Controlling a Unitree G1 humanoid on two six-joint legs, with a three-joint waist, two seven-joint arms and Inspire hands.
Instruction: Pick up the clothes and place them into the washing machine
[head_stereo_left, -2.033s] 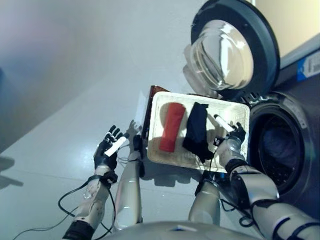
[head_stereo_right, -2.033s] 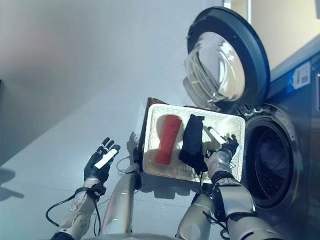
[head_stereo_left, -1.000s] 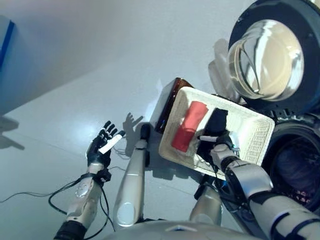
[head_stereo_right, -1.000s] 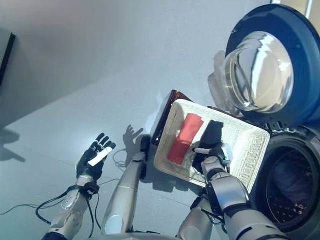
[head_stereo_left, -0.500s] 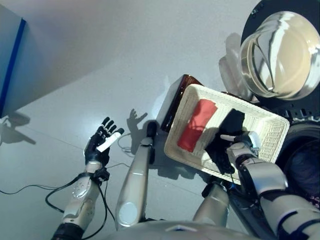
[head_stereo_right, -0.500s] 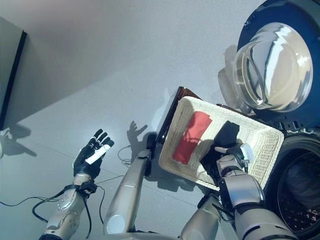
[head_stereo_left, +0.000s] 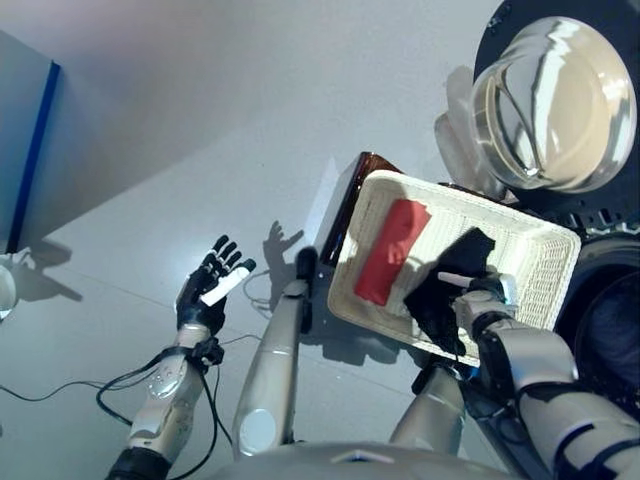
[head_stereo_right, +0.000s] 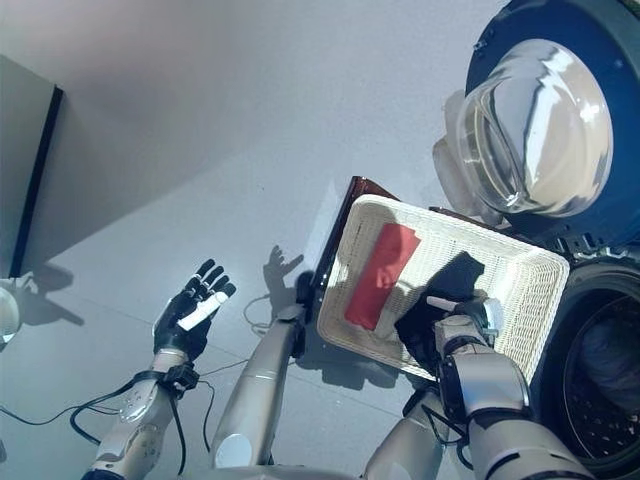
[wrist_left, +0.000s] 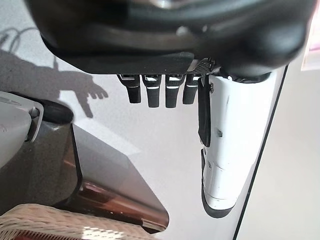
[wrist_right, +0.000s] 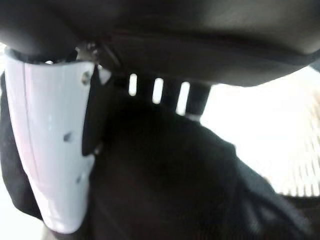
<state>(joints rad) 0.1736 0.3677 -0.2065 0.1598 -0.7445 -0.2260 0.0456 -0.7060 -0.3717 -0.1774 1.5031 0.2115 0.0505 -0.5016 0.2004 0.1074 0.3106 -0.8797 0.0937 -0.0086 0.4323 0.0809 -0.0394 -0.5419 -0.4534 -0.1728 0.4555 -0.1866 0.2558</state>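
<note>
A shallow white wicker basket (head_stereo_left: 545, 262) rests on a dark brown box (head_stereo_left: 346, 205) beside the washing machine. A folded red cloth (head_stereo_left: 392, 250) lies in its left half. A black cloth (head_stereo_left: 452, 282) lies bunched in the near right part. My right hand (head_stereo_left: 480, 300) is in the basket with its fingers curled into the black cloth; the right wrist view shows the white-covered thumb (wrist_right: 47, 145) against the black cloth (wrist_right: 165, 180). My left hand (head_stereo_left: 210, 288) is open and empty above the floor at the left, its fingers (wrist_left: 160, 91) straight in the left wrist view.
The washing machine's round door (head_stereo_left: 545, 95) stands open at the upper right, and the dark drum opening (head_stereo_left: 612, 345) is at the right edge, past the basket. A grey panel with a blue edge (head_stereo_left: 32, 140) stands at the far left.
The black cloth has bunched up under my right hand, whose fingers have closed into it. The camera has shifted a little. The left hand has hardly moved.
</note>
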